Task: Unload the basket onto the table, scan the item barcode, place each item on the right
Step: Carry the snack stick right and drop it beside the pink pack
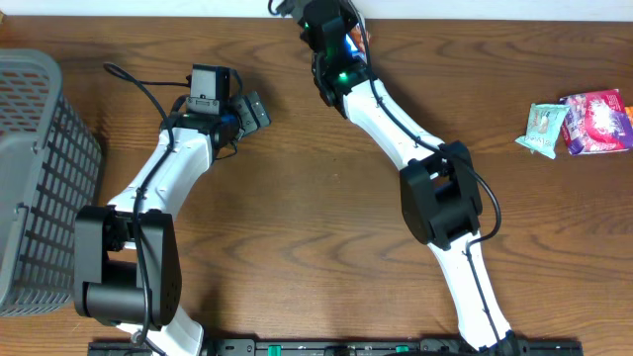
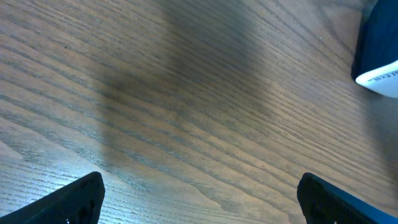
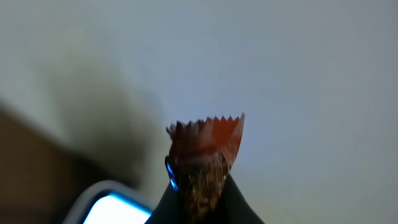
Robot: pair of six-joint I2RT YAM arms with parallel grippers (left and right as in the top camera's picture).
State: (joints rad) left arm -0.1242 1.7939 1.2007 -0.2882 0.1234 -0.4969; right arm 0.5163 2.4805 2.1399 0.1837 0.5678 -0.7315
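Snack packet [image 3: 208,134] being pinched in my right pincer [image 3: 200,198], up by the far edge of the counter [image 1: 297,227].
A grey basket [image 1: 40,168] is sitting at the far left. My left pincer [image 2: 199,202] is hanging spread wide above bare wood. My right pincer is gripping the reddish packet with its serrated edge pointing up. Two more packets [image 1: 579,124] are lying near the right edge, well apart from it.

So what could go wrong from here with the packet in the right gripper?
The right gripper holds the packet by a narrow pinch below its crimped end, so it may slip or twist.
It is held near the table far edge; if dropped, it might fall off.
No barcode shows here, so the scan may miss.
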